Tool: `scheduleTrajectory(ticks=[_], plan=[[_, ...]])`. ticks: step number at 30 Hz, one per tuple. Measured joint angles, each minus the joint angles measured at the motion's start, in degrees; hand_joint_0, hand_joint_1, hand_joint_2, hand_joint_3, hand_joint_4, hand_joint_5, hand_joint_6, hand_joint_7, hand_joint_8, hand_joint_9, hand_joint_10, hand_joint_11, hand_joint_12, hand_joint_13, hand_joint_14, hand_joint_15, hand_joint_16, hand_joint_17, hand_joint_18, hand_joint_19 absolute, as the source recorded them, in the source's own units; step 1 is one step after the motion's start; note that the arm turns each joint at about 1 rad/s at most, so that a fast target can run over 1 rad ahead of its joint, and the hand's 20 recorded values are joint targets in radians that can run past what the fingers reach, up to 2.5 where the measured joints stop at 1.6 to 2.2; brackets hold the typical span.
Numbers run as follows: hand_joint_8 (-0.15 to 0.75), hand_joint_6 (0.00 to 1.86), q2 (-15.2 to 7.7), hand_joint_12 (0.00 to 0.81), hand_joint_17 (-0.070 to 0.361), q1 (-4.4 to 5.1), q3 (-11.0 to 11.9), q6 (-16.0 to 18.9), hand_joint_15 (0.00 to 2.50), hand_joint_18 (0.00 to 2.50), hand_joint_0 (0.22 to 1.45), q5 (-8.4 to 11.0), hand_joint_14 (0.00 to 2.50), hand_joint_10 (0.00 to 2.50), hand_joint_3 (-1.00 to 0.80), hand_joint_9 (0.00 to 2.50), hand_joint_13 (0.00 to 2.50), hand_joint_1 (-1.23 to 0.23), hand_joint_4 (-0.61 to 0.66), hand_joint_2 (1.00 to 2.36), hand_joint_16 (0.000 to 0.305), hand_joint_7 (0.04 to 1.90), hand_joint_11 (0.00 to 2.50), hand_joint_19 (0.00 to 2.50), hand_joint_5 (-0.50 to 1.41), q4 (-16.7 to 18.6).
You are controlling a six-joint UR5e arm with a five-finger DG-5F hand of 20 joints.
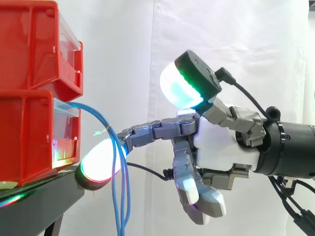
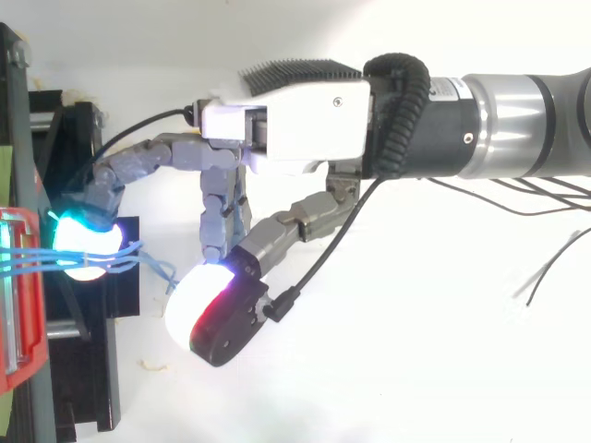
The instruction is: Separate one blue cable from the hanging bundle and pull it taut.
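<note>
A white curtain hangs across the background. At the left edge, stacked red bins sit on a black stand. The blue cables come out of the lower bin and hang down at lower left. The hand, centre right, is spread apart and clamps nothing. One outstretched fingertip touches the blue cables, and the thumb is raised well clear.

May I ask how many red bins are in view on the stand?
2. The upper bin sits at top left, and the lower bin is directly beneath it on the black stand. More may lie beyond the left edge.
</note>
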Motion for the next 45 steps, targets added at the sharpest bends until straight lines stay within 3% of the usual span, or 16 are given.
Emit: scheduleTrajectory(ticks=[8,14,20,26,34,40,45], plan=[[0.371,0.5,0.0,0.427,0.173,0.27,0.0,0.88,0.41,1.58,0.37,-0.01,0.01,0.01,-0.5,1.42,1.54,-0.48,0.31,1.0,0.077,0.98,0.19,0.33,-0.06,-0.18],[0.339,0.5,0.0,0.397,0.171,0.3,0.0,0.58,0.46,1.52,0.39,-0.01,0.02,0.01,-0.5,1.41,1.49,-0.46,0.32,1.0,0.076,0.98,0.21,0.36,0.0,-0.25],[0.254,0.5,0.0,0.35,0.164,0.28,0.0,1.02,0.51,1.5,0.41,0.06,0.02,0.01,-0.5,1.64,1.52,-0.41,0.26,1.0,0.073,0.99,0.17,0.38,0.08,-0.51],[0.204,0.5,0.0,0.296,0.136,0.27,0.0,2.9,0.55,1.4,0.53,0.21,0.02,0.01,-0.5,1.81,1.52,-0.33,0.15,1.0,0.06,1.11,0.22,0.47,0.12,-0.69],[0.177,0.5,0.0,0.292,0.121,0.32,0.0,3.49,0.57,1.35,0.72,0.17,0.02,0.01,-0.47,1.9,1.53,-0.62,0.13,1.0,0.054,1.16,0.31,0.52,0.13,-0.56],[0.177,0.5,0.0,0.288,0.121,0.29,-0.01,3.55,0.6,1.34,0.74,0.21,0.02,0.02,-0.35,1.93,1.54,-0.68,0.11,1.01,0.054,1.18,0.34,0.53,0.13,-0.54],[0.183,0.5,0.0,0.287,0.127,0.28,0.0,3.6,0.61,1.35,0.71,0.25,0.02,0.01,-0.41,1.92,1.55,-0.65,0.09,1.01,0.057,1.19,0.34,0.51,0.13,-0.54]])
